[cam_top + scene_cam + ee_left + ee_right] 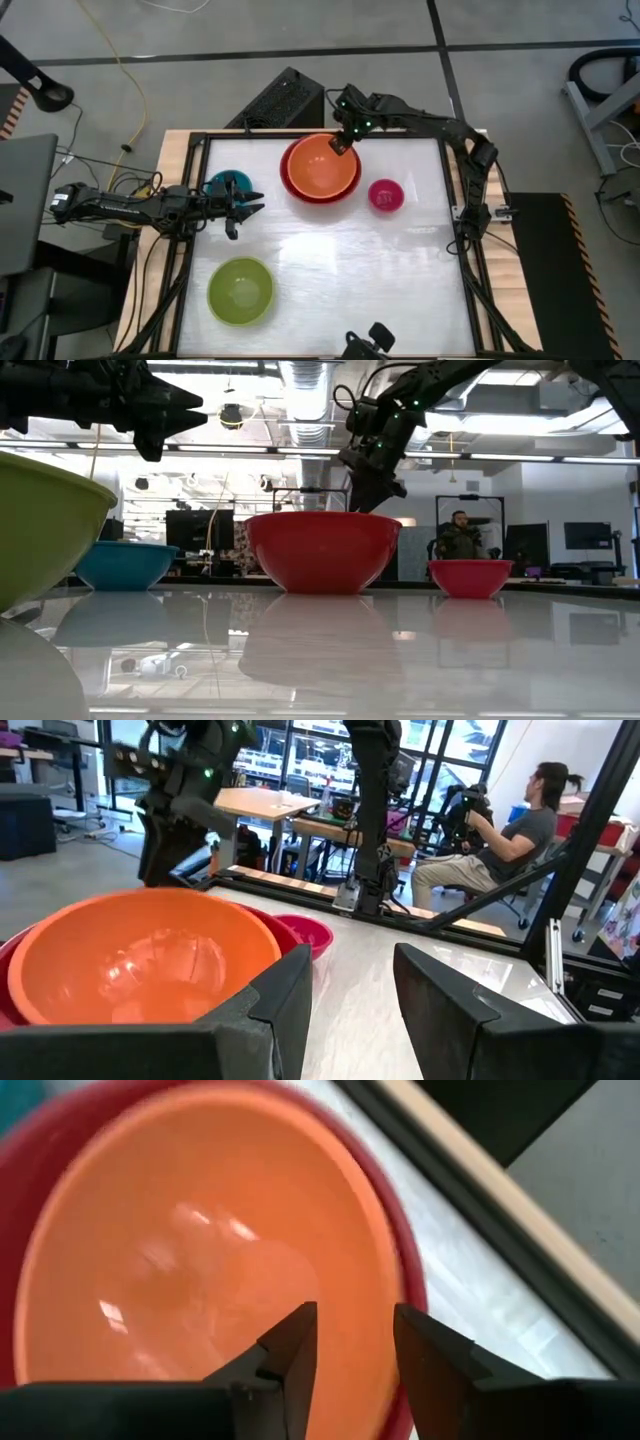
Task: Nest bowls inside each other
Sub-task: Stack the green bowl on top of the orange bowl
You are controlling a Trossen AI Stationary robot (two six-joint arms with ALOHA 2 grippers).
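Note:
The orange bowl (322,168) sits nested in the red bowl (322,550) at the table's far middle. My right gripper (355,1350) hangs open just over the pair's far rim, slanting down, with nothing between its fingers. The pink bowl (386,195) stands by itself to their right. The teal bowl (228,181) stands at the left edge, partly under my left arm. My left gripper (245,205) is held level above the table beside it, open, facing the orange bowl (140,960). The lime green bowl (240,290) rests near the front left.
A black frame (460,230) borders the white tabletop. Bare tabletop shows in the middle and at the near right. Beyond the table a person (520,830) sits at a desk in the room.

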